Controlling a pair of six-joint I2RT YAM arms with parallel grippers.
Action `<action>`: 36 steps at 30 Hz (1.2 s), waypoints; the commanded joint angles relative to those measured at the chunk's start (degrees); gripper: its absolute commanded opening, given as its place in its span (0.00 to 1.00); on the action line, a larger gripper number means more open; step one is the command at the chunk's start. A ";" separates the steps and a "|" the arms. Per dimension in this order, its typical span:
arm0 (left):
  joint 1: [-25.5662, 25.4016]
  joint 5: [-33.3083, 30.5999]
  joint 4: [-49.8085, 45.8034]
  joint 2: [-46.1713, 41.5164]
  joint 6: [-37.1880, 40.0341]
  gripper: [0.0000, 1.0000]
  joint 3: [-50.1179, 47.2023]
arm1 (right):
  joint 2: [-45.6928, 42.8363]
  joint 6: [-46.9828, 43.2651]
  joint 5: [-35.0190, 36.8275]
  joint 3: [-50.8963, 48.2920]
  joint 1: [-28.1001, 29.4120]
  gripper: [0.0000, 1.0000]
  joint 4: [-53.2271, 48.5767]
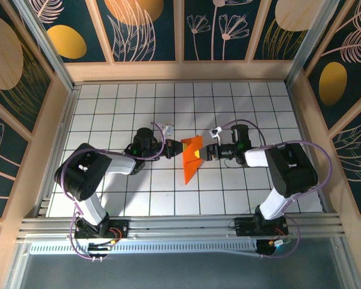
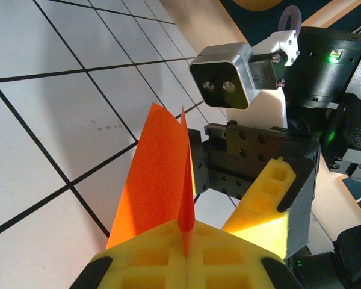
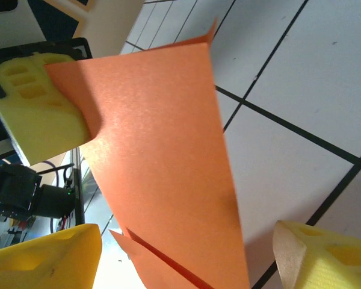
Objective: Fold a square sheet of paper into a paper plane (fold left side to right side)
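Folded paper (image 1: 191, 158) stands between the grippers, pinched in the closed left gripper (image 1: 178, 149); the right gripper (image 1: 203, 154) straddles it, jaws apart, so an off-centre squeeze could crumple it or tug it loose.

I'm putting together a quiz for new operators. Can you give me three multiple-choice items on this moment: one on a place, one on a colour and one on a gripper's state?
1. Where is the orange paper?
A) by the left arm's base
B) in the middle, between the two grippers
C) against the far wall

2. What colour are the gripper pads?
A) blue
B) white
C) yellow

3. The left gripper is:
A) shut on the orange paper
B) wide open
C) parked away from it

Answers:
1 B: the top view shows it between the left gripper and the right gripper.
2 C: both wrist views show yellow pads.
3 A: the left wrist view shows its pads pressed together on the paper's edge.
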 commanded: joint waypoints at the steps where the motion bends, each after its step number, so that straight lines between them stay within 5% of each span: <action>1: -0.27 -1.07 1.13 -0.45 1.36 0.00 -0.17 | -1.86 -2.10 -2.08 1.81 0.24 0.70 0.03; 26: -0.24 -2.56 1.51 1.92 0.62 0.01 -1.92 | -2.50 -3.06 4.92 7.36 0.01 0.21 -8.38; 29: -0.26 -4.20 0.52 0.90 0.92 0.10 -2.23 | -2.05 -1.67 7.84 8.46 0.04 0.00 -10.46; 33: -0.20 -9.61 -3.78 -3.33 2.64 0.37 -2.45 | -1.48 0.32 10.70 10.06 0.04 0.00 -14.31; 36: -0.27 -16.11 -10.10 -7.26 4.64 0.46 -2.28 | -1.64 2.77 12.32 10.83 0.10 0.00 -16.26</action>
